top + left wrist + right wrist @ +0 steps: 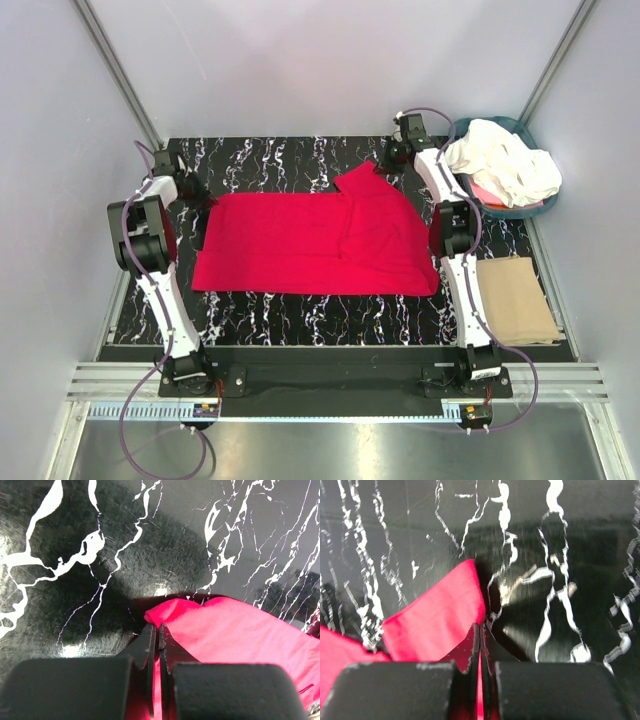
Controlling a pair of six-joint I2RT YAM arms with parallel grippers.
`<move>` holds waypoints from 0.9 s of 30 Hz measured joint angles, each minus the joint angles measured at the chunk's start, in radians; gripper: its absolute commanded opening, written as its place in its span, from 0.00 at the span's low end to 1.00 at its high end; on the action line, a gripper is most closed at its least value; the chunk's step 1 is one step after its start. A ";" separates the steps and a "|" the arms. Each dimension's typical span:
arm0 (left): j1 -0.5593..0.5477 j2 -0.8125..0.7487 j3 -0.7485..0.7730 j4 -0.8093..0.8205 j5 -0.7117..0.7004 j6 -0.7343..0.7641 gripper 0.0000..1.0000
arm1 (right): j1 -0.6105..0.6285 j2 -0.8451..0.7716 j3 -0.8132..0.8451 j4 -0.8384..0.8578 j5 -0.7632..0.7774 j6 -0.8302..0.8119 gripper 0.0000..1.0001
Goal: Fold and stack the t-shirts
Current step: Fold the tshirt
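The red t-shirt (310, 245) lies spread flat across the middle of the black marbled table (270, 160). My left gripper (203, 206) sits at the shirt's far left corner. In the left wrist view it (156, 626) is shut on a pinch of the red cloth (240, 630), which shows between the fingers. My right gripper (384, 162) is at the far right sleeve. The right wrist view shows it (481, 625) shut on the red sleeve edge (435, 625), low over the table. Cream-white t-shirts (503, 165) are heaped in the basket at the far right.
The teal round basket (478, 200) stands at the table's far right corner, close to my right arm. A flat tan cardboard sheet (515, 300) lies on the right side, near the front. Grey walls close in the table on three sides.
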 measured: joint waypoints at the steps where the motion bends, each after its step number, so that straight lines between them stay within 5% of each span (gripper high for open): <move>1: 0.000 -0.003 -0.002 -0.001 -0.001 0.000 0.00 | -0.003 -0.025 -0.027 -0.002 -0.002 0.000 0.00; 15: -0.001 -0.169 -0.096 0.000 -0.027 -0.082 0.00 | -0.016 -0.443 -0.360 0.002 -0.047 0.010 0.00; 27: -0.001 -0.236 -0.210 -0.021 -0.048 -0.109 0.00 | -0.019 -0.684 -0.803 0.007 -0.052 0.024 0.00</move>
